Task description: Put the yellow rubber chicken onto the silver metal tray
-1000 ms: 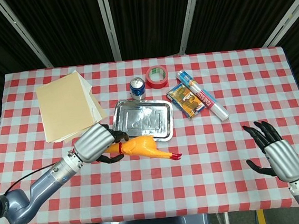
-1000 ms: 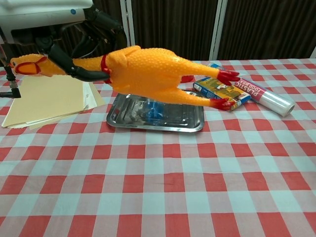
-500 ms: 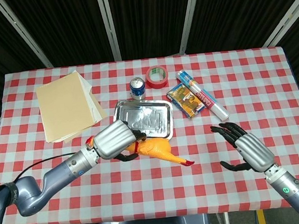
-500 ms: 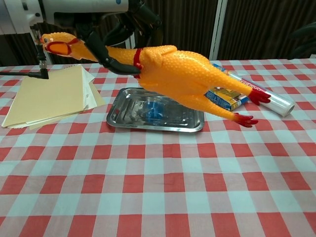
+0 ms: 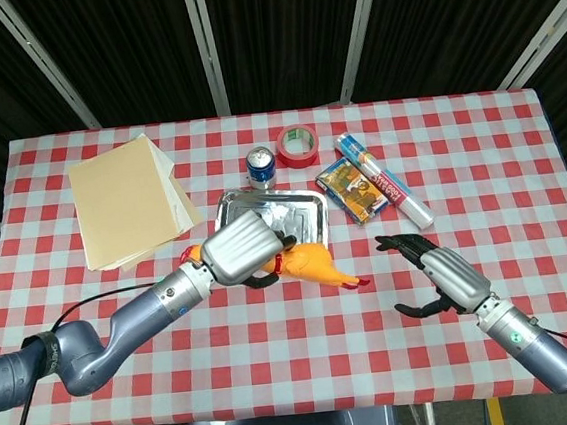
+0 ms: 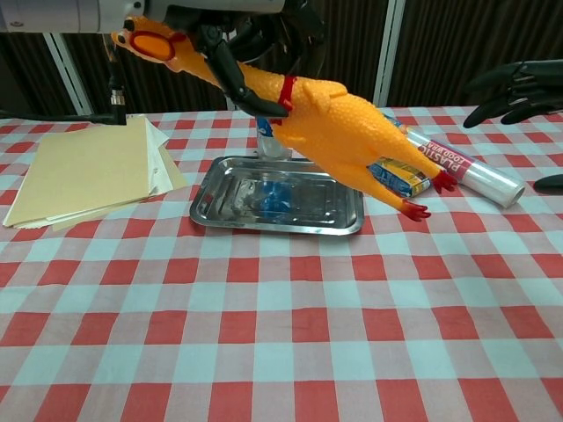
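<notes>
Judging by how things hang now, the likeliest trouble is a lopsided drop; the rubber chicken (image 6: 330, 123) is held by its neck alone, body and red feet slanting down and to the right, so a release from this height could let the feet strike first and tip the toy over the tray's right rim onto the bench (image 6: 281, 343); its long body also looks close to the tray's own length, which leaves little room for error. Nearest the robot, the right robot hand (image 5: 438, 270) hovers over the checked cloth with its fingers spread wide and nothing in them; it stands well apart from the chicken, and a sweep inward could knock the toy's feet. Further in, the left robot hand (image 5: 244, 250) has its dark fingers curled tight around the chicken's neck just behind the red collar, the head poking out on the far side of the grip; the chicken hangs in the air above the tray (image 6: 220, 215), touching neither it nor the bench. Beyond the tray stand a can (image 5: 260, 165), a roll of red tape (image 5: 297, 145), a box (image 5: 354, 190) and a roll of wrap (image 5: 386, 193); an overshoot toward the back could topple the can; a stack of folders (image 5: 127, 199) lies off to the left.
</notes>
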Available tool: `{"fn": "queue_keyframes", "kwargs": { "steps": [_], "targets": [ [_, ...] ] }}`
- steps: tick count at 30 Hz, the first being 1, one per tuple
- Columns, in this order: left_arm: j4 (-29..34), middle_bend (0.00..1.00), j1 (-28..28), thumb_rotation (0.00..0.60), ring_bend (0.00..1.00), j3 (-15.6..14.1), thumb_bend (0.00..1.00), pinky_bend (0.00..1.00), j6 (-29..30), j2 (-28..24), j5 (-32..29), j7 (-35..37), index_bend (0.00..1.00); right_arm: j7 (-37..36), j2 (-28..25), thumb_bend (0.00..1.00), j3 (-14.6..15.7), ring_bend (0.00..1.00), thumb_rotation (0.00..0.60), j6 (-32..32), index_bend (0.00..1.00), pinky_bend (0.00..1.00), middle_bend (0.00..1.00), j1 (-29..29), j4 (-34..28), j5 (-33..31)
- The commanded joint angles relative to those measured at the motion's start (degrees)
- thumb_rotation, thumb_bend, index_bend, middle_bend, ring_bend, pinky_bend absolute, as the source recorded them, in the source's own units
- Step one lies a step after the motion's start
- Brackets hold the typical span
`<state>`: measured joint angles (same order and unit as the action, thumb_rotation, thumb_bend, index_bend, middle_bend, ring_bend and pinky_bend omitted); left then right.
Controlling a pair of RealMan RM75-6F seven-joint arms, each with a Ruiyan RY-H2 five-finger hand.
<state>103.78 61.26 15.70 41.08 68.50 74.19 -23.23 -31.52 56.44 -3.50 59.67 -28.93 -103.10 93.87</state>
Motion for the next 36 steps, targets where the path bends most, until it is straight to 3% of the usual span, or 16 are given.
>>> {"fn": "queue_keyframes", "kwargs": {
  "steps": [1,8,16,28,29,31,36],
  "targets": [
    [0.5,0.75,2.5,0.600,0.72,0.2,0.83,0.65,0.7,2.3,-6.8,-6.3,0.71,0.8,0.0,0.25,-0.9,0.11,0.600,-1.0,0.13,0.09,0.21,-0.6,-0.9,-3.0],
    [1.3,0.75,4.7,0.600,0.72,0.6,0.83,0.66,4.4,5.6,-13.9,-10.3,0.72,6.9,1.5,0.25,-2.3,0.12,0.600,-2.9,0.14,0.09,0.21,-1.3,-3.1,-9.4],
    [0.5,0.75,5.9,0.600,0.72,0.2,0.83,0.66,9.1,9.5,-13.8,-12.2,0.72,9.3,2.6,0.25,-3.9,0.13,0.600,-5.7,0.15,0.09,0.21,-3.1,-4.7,-14.4],
    [-1.4,0.75,7.7,0.600,0.72,-0.7,0.83,0.66,13.2,15.2,-15.3,-16.5,0.72,12.4,3.1,0.25,-6.3,0.18,0.600,-8.3,0.23,0.10,0.27,-5.5,-6.7,-20.6],
    [3.1,0.75,4.9,0.600,0.72,-4.2,0.83,0.66,19.0,16.3,-12.6,-21.1,0.72,12.6,3.1,0.25,-6.5,0.19,0.600,-8.4,0.24,0.11,0.28,-5.6,-6.7,-21.1],
    [-1.4,0.75,6.6,0.600,0.72,-2.1,0.83,0.66,17.0,17.5,-14.3,-19.8,0.72,13.0,3.4,0.25,-6.8,0.19,0.600,-8.8,0.24,0.11,0.29,-5.9,-6.7,-22.2],
    [-1.1,0.75,7.1,0.600,0.72,-1.7,0.83,0.66,16.2,18.0,-14.5,-18.6,0.72,13.7,4.0,0.25,-7.6,0.20,0.600,-9.5,0.25,0.11,0.29,-6.6,-6.3,-24.8]
  ]
}}
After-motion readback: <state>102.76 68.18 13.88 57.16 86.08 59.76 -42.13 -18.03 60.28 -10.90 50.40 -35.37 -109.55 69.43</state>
